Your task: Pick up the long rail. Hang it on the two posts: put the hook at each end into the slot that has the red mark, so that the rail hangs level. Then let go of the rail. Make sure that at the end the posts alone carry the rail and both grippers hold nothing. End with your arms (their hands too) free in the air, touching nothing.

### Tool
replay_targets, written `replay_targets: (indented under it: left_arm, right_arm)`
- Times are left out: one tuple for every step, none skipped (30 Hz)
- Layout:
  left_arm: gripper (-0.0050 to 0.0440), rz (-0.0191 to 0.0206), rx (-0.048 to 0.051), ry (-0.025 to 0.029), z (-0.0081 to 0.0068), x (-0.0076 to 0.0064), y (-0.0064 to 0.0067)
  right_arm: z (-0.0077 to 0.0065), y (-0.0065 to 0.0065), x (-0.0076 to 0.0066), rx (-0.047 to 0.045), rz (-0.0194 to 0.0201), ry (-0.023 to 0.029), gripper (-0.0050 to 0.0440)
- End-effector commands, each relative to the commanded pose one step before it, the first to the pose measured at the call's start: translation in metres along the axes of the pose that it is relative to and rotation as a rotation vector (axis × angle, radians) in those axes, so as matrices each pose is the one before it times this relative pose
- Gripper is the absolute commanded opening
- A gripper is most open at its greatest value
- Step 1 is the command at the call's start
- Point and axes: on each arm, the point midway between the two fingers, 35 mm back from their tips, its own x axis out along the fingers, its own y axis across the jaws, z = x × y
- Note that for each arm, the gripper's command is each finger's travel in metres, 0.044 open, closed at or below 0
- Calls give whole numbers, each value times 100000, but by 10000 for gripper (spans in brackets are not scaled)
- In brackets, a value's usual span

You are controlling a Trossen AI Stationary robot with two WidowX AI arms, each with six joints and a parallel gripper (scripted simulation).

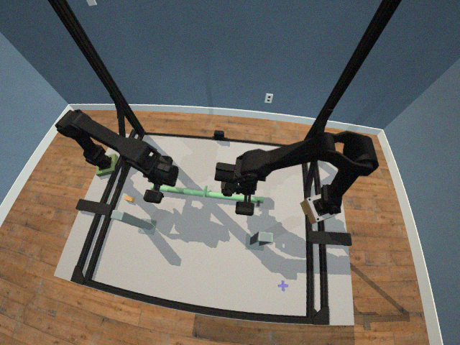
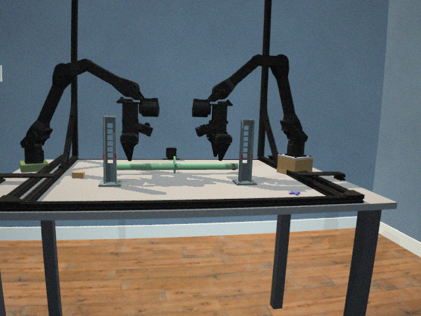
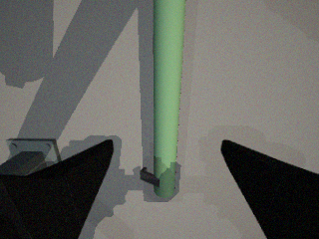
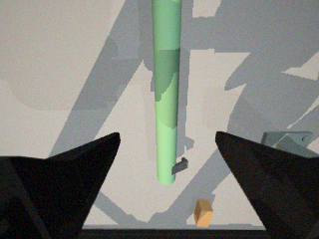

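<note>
The long green rail [image 1: 178,190] [image 2: 146,166] [image 3: 167,90] [image 4: 166,149] lies on the table behind the posts, on no slot. Dark hooks show at its ends, one in the left wrist view [image 3: 149,176], one in the right wrist view [image 4: 180,165]. The grey posts [image 2: 109,175] [image 2: 245,175] stand upright, with red marks low on them. My left gripper [image 2: 220,158] [image 3: 167,144], on the picture's right, is open and empty above the rail. My right gripper [image 2: 129,158] [image 4: 166,135], on the picture's left, is likewise open above it. Each has its fingers apart on either side of the rail.
An orange block [image 1: 129,198] [image 2: 77,174] [image 4: 202,213] lies beyond the rail's picture-left end. A purple cross [image 1: 282,285] [image 2: 294,192] lies near the front right. A black frame [image 2: 170,205] runs around the table top.
</note>
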Motion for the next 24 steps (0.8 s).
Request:
replay_targets:
  left_arm:
    - [440,-5,36,-56,8,-77,20]
    - [440,0,0,0,0,0,0]
    - [440,0,0,0,0,0,0]
    - [440,0,0,0,0,0,0]
    - [440,0,0,0,0,0,0]
    - [440,0,0,0,0,0,0]
    - [440,0,0,0,0,0,0]
    - [440,0,0,0,0,0,0]
    - [440,0,0,0,0,0,0]
    - [440,0,0,0,0,0,0]
    - [440,0,0,0,0,0,0]
    - [440,0,0,0,0,0,0]
    - [440,0,0,0,0,0,0]
    - [440,0,0,0,0,0,0]
    - [440,0,0,0,0,27,0]
    - [440,0,0,0,-1,80,-1]
    - [440,0,0,0,-3,134,-1]
    - [440,0,0,0,-4,163,-1]
    - [440,0,0,0,-5,163,-1]
    - [440,0,0,0,-6,163,-1]
    - [440,0,0,0,-7,163,-1]
    - [440,0,0,0,-8,163,-1]
    - [440,0,0,0,-9,162,-1]
    - [440,0,0,0,-10,162,-1]
  right_arm:
    - [41,-31,-157,-50,-79,-334,440]
    - [0,0,0,0,0,0,440]
    - [0,0,0,0,0,0,440]
    - [0,0,0,0,0,0,440]
    - [0,0,0,0,0,0,440]
    - [0,0,0,0,0,0,440]
    - [0,0,0,0,0,0,440]
    - [0,0,0,0,0,0,440]
    - [0,0,0,0,0,0,440]
    - [0,0,0,0,0,0,440]
    - [0,0,0,0,0,0,440]
    - [0,0,0,0,0,0,440]
    - [0,0,0,0,0,0,440]
    - [0,0,0,0,0,0,440]
    - [0,0,27,0,0,0,440]
    - [1,0,80,0,0,0,440]
    - [1,0,134,0,0,0,440]
    - [1,0,163,0,0,0,440]
    - [0,0,163,0,0,0,440]
    - [-1,1,163,0,0,0,440]
    - [-2,1,163,0,0,0,440]
    - [-3,1,163,0,0,0,440]
    - [-3,1,163,0,0,0,440]
    - [-4,1,163,0,0,0,440]
